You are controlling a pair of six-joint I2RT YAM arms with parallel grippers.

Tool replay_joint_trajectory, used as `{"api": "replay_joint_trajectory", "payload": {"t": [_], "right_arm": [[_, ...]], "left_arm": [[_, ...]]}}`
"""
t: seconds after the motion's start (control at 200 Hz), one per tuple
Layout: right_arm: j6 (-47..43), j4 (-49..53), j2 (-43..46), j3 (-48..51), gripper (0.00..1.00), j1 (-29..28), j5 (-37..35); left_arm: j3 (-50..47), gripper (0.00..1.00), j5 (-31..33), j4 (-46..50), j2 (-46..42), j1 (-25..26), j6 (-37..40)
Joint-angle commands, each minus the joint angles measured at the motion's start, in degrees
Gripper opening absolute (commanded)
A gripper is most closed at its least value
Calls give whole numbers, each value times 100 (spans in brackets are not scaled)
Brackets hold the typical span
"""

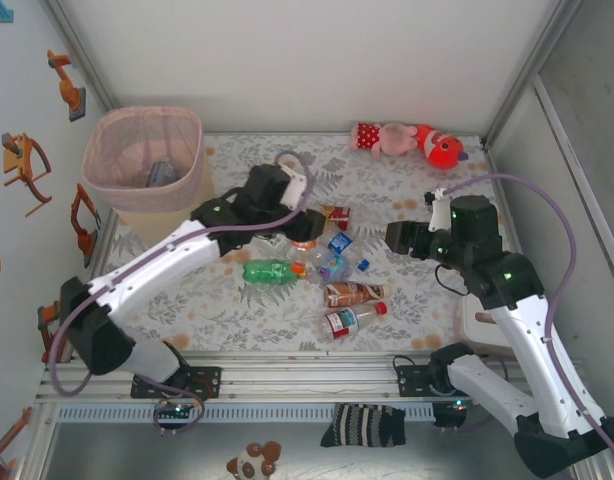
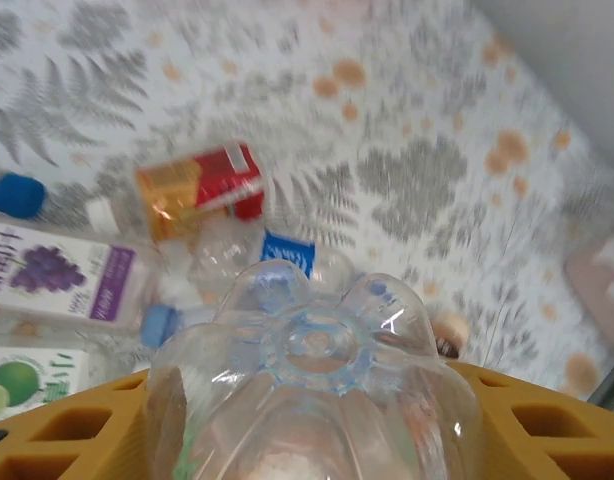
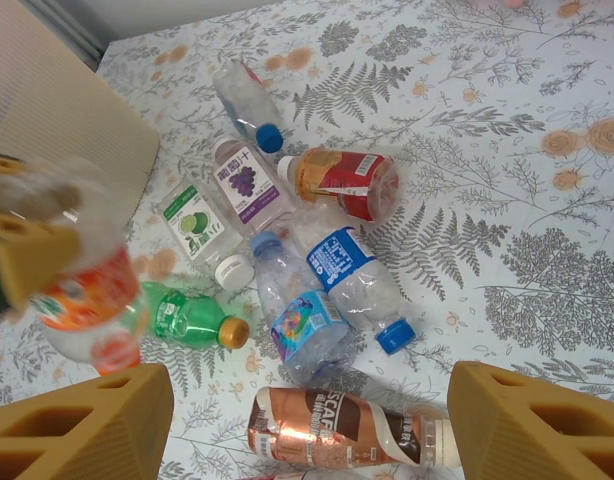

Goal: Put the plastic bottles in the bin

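**One bottle gripped, the rest clustered mid-table**

One clear bottle (image 2: 312, 400) is clamped between the left fingers (image 2: 67, 425), which are closed partway round its body. Its moulded base is turned toward the left wrist camera; from the right wrist camera an orange-red label is seen on it. It is held clear of the table (image 1: 427, 180), above the far-left part of the cluster.

The right fingers (image 3: 77, 425) are spread wide with nothing held between them, and are poised off to the right of the cluster, with a brown bottle (image 3: 337, 430) lying to their left and nearer the front.

The other plastic bottles (image 1: 332, 265) are gathered in the middle of the table. A green bottle (image 1: 272, 270) lies nearest the left arm (image 1: 167, 255); a clear red-capped bottle (image 1: 352, 320) lies nearest the front edge, just beside the brown one. A grape-labelled bottle (image 3: 249, 180) and a lime-labelled bottle (image 3: 199, 225) lie side by side, a red-and-orange-labelled bottle (image 3: 345, 182) just beside the grape one, and a blue-labelled bottle (image 3: 352, 275) near the middle.

The bin (image 1: 192, 160) is stood in the far left corner of the table, well apart from the cluster. Something dark is seen inside it, but what it is cannot be told. A plush toy (image 1: 407, 140) lies at the far edge.
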State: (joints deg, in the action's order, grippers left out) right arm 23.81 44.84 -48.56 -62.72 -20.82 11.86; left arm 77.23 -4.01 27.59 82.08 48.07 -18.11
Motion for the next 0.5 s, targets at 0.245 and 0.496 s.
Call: {"api": "replay_joint_trajectory", "payload": {"t": [0.245,0.496], "right_arm": [[-144,55,-144,-187,72,-13,-39],[-49,-46,-211,-202,72,-18,24]], "left_arm": [[-573,53,-874,-1492,-1522,-1567,-1081],[-176,53,-955,-2017,-1993,-2848,-1402]]}}
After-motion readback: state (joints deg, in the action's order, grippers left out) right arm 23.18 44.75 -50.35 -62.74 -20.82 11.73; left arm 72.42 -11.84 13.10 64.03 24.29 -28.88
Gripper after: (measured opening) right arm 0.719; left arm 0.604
